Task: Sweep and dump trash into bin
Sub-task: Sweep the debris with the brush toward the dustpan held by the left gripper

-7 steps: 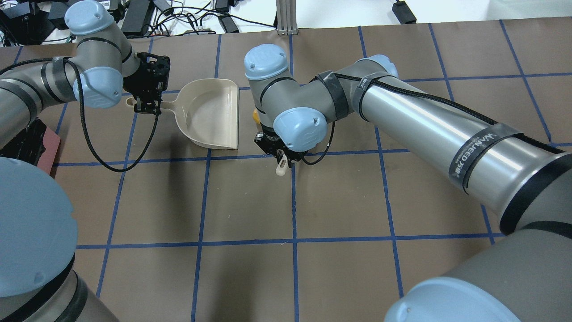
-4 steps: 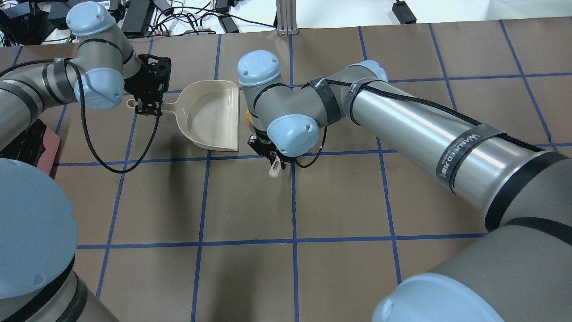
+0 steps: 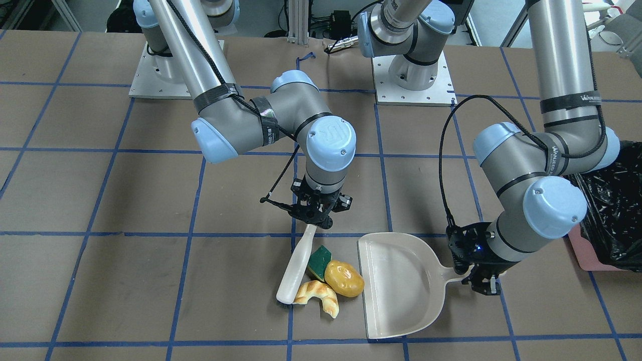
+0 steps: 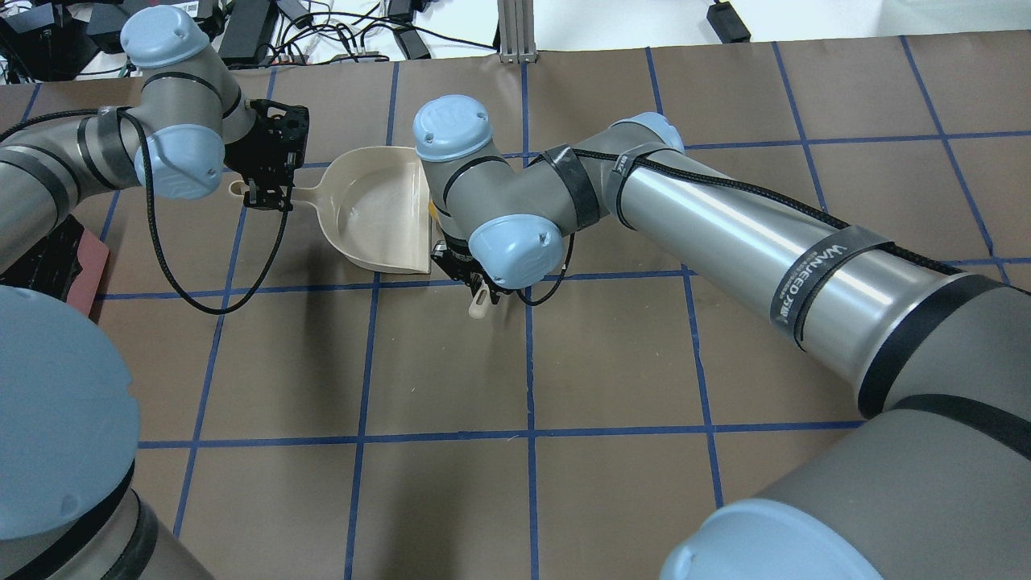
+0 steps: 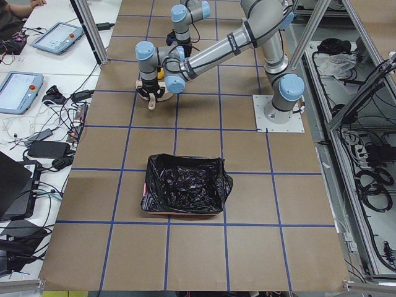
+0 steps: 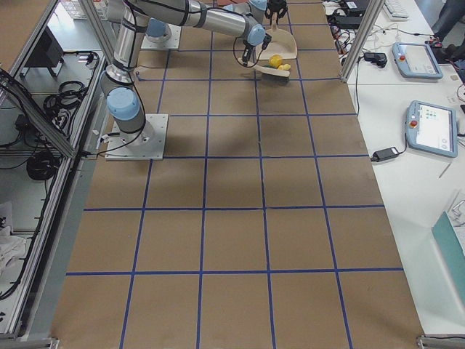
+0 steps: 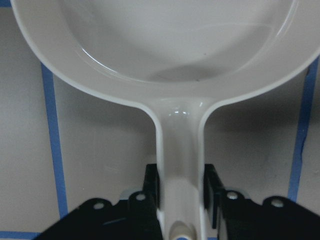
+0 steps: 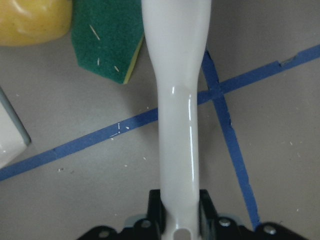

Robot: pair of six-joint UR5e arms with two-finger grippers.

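The trash lies bunched against the open lip of the cream dustpan [image 3: 401, 286]: a golden croissant [image 3: 317, 296], a glossy yellow-brown potato lump [image 3: 344, 278] and a green-and-yellow sponge [image 3: 319, 261]. My right gripper [image 3: 313, 218] is shut on the handle of the cream brush [image 3: 296, 265], whose head rests beside the croissant. The right wrist view shows the handle [image 8: 177, 125], the sponge [image 8: 107, 40] and the potato [image 8: 32, 20]. My left gripper [image 3: 481, 281] is shut on the dustpan handle [image 7: 180, 170]. In the overhead view my right arm hides the trash.
The pink bin with its black bag [image 3: 612, 210] stands on the table top beyond my left arm; it also shows in the exterior left view [image 5: 185, 185]. Cables and power bricks [image 4: 266, 32] lie past the far table edge.
My right gripper has swept the brush leftward in the overhead view, closer to the dustpan's open lip. The left gripper and dustpan have stayed put.
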